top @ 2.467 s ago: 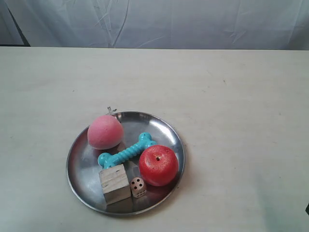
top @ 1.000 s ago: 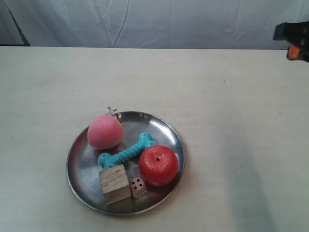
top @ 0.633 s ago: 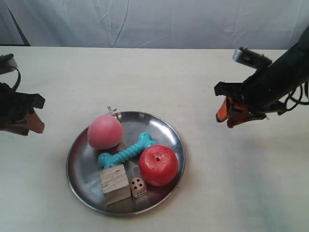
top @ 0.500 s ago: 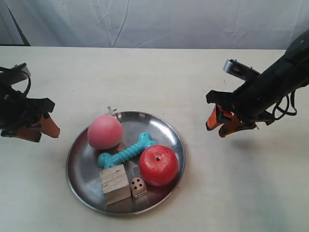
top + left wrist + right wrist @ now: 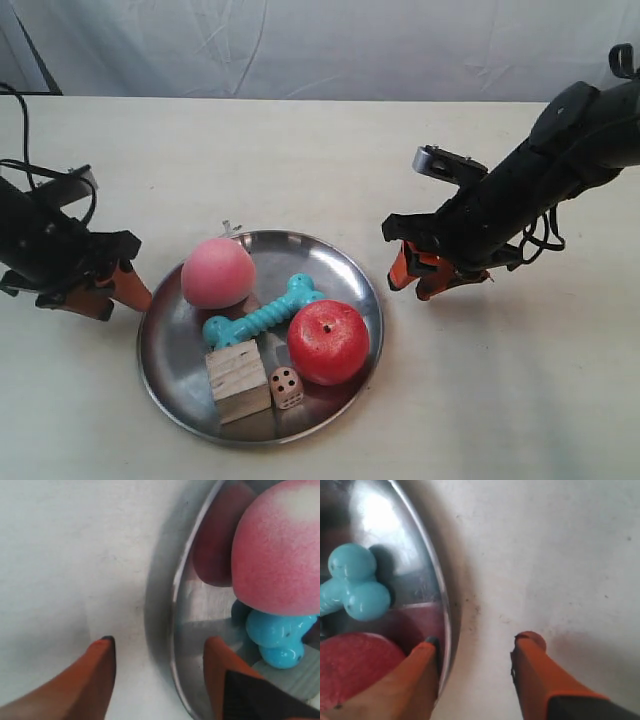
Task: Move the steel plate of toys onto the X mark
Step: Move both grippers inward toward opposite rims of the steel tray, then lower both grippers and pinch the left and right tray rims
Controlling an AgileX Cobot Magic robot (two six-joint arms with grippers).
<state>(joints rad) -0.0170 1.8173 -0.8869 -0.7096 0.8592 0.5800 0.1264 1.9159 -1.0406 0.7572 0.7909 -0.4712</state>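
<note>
I have both pincers apart at opposite sides of the plate (image 5: 175,345). It sits on the surface (image 5: 500,410) with the X (image 5: 231,229) peeking out just past its rim by the ball (image 5: 217,272). My left pincer (image 5: 160,650) straddles the rim, one finger inside and one outside; the right pincer (image 5: 480,642) is just outside it near the apple (image 5: 355,667). I judge the two-sided grip is meant to keep the plate level, so ball and apple don't roll
</note>
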